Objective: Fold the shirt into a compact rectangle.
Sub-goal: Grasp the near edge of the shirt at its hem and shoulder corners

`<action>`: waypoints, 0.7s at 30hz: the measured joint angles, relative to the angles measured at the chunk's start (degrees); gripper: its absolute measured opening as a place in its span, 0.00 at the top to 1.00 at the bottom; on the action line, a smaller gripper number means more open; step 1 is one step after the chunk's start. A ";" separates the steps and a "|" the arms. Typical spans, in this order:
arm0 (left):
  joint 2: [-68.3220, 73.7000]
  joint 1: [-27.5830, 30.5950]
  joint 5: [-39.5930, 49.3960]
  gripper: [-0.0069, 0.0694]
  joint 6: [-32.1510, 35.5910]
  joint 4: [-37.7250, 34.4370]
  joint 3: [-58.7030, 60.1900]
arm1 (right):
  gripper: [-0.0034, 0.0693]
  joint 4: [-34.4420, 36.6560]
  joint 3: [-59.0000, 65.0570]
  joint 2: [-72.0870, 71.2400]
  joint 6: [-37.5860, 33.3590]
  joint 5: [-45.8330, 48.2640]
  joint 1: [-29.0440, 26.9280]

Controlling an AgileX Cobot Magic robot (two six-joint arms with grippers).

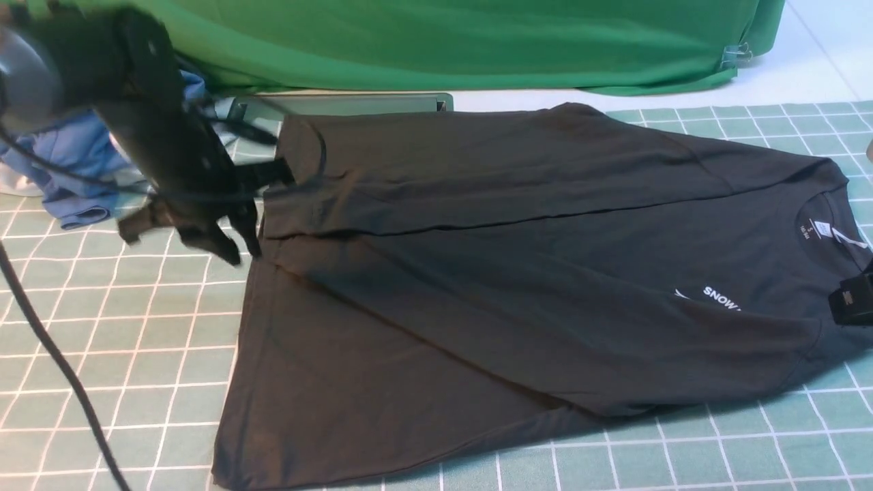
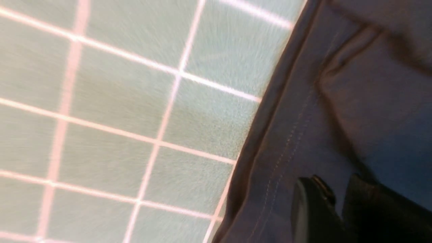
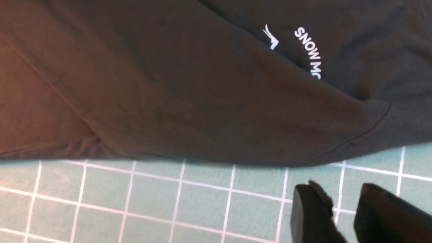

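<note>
The black shirt point(image 1: 477, 286) lies flat on the green grid mat point(image 1: 102, 327), its far side folded over toward the middle. Its collar with the white neck label point(image 1: 815, 230) points right, and part of the white "SNOW" print point(image 1: 719, 298) shows. My left gripper point(image 1: 245, 254) hovers at the shirt's left hem edge. In the left wrist view it point(image 2: 334, 184) stands open over the stitched hem point(image 2: 287, 141), with only a narrow gap. My right gripper point(image 1: 856, 296) is at the collar end. In the right wrist view it point(image 3: 337, 190) is open above bare mat, just off the shirt point(image 3: 185, 84).
A bright green cloth point(image 1: 443, 41) hangs across the back. Blue garments point(image 1: 68, 164) lie heaped at the far left behind the left arm. A flat grey-green panel point(image 1: 341, 106) sits behind the shirt. A black cable point(image 1: 54, 361) crosses the mat at the left.
</note>
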 joint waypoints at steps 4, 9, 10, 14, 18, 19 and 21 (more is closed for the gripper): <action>-2.62 0.00 6.08 0.60 1.29 0.64 -0.84 | 0.64 0.00 0.00 0.00 -0.13 -0.06 0.00; -4.89 0.00 7.06 0.51 2.31 -1.04 7.02 | 0.63 0.00 0.00 0.00 -0.67 0.04 0.00; -5.05 0.00 7.20 0.50 2.31 -1.18 9.38 | 0.63 0.00 0.00 0.00 -0.90 0.04 0.00; -5.11 0.00 7.46 0.49 2.31 -1.50 17.61 | 0.63 0.00 0.00 0.00 -1.28 -0.02 0.00; -5.48 0.00 7.39 0.49 2.31 -2.43 23.35 | 0.63 0.00 0.00 0.00 -1.34 -0.20 0.00; -5.60 -0.06 7.31 0.49 2.31 -2.59 24.16 | 0.63 0.00 0.00 0.00 -1.34 -0.20 0.00; -5.74 -0.47 7.13 0.49 2.31 -2.79 26.02 | 0.63 0.00 0.00 0.00 -1.34 -0.24 0.00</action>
